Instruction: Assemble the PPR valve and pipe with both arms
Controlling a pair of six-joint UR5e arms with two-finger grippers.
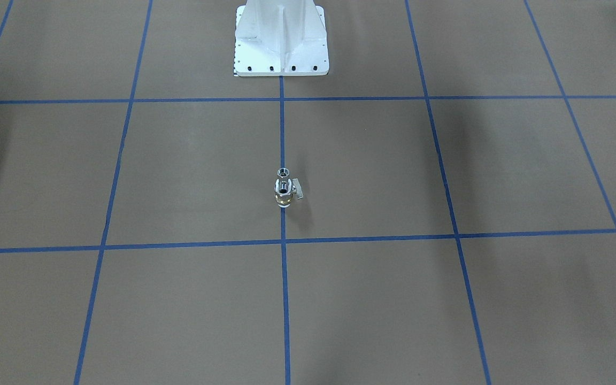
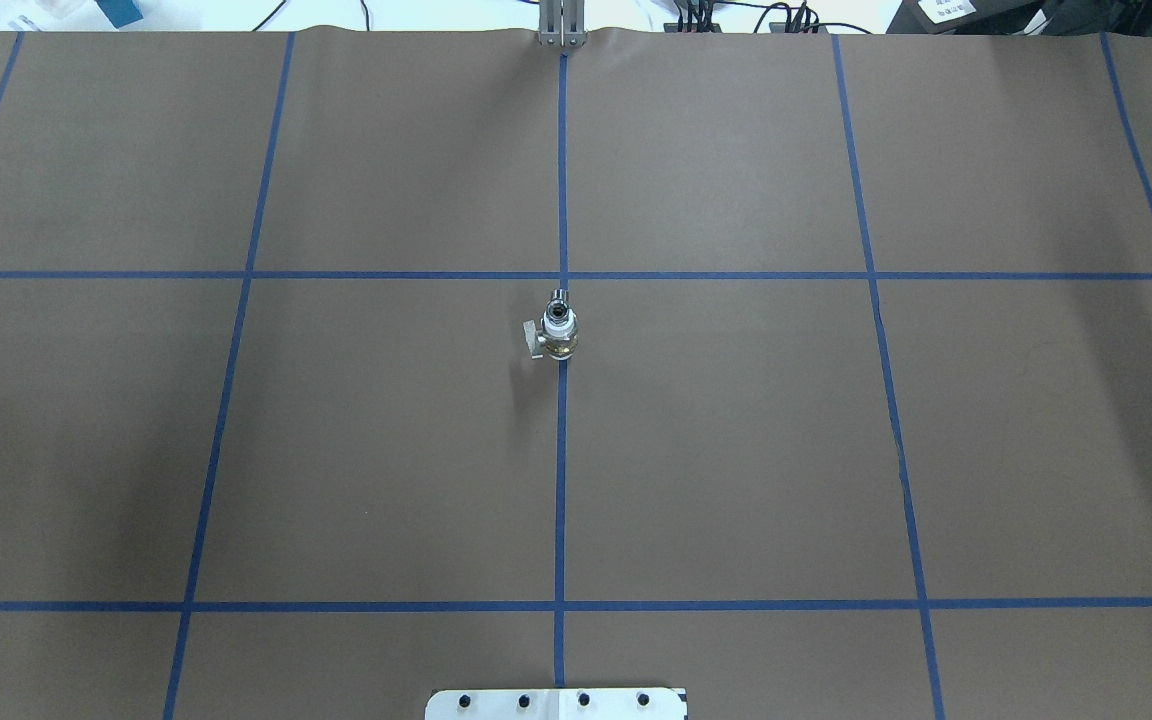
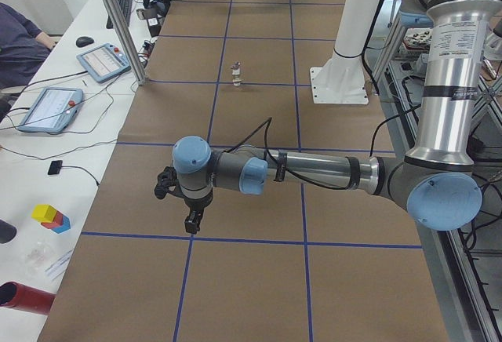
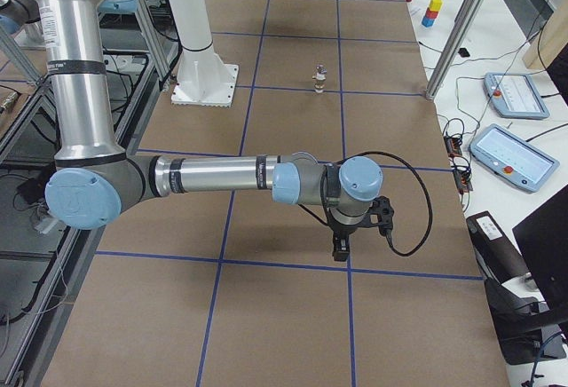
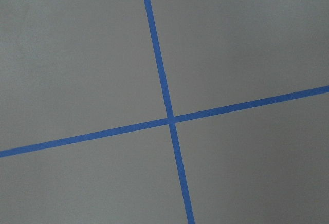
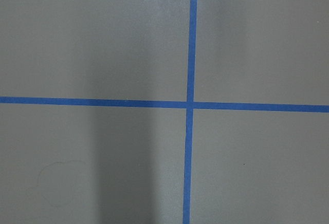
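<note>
The PPR valve (image 1: 284, 195), with a brass middle and a small side lever, stands upright on the brown table at the centre, on a blue tape line. The pipe (image 1: 283, 172), a shiny silver fitting, sits on top of it, the two touching as one small stack. The valve (image 2: 559, 338) and the pipe (image 2: 559, 297) also show in the overhead view. My left gripper (image 3: 190, 220) hangs low over the table near its left end, far from the stack. My right gripper (image 4: 340, 249) hangs likewise near the right end. I cannot tell whether either gripper is open or shut. The wrist views show only paper and tape.
The white robot pedestal (image 1: 281, 48) stands behind the stack. Blue tape lines (image 2: 561, 450) grid the brown paper. Beside the table's left end are tablets (image 3: 51, 109), coloured blocks (image 3: 51, 217) and a seated person (image 3: 20, 44). An aluminium post (image 3: 118, 20) stands at the far edge.
</note>
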